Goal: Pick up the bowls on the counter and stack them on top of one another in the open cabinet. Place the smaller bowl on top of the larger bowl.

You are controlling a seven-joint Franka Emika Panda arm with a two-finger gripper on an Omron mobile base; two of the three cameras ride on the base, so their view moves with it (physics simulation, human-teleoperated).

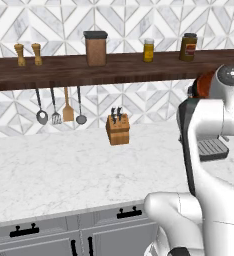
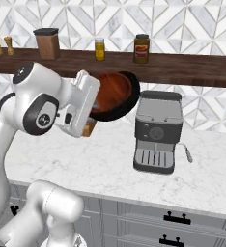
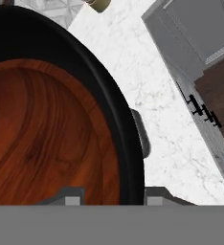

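The jaws are gripping the black bowl (image 2: 127, 103) by its rim, red-brown bowl (image 2: 112, 91) nested inside, tipping sideways well above the desk (image 2: 110, 164).

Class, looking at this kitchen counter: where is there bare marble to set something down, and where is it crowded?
Bare marble spreads across the counter in front of the knife block, and between it and the coffee machine. Crowded: the shelf, lined with jars.

Black bowl (image 2: 127, 103) up in air above white counter (image 2: 105, 164), tipped on its side. Red-brown bowl (image 2: 112, 91) sits inside it, wood lines showing.
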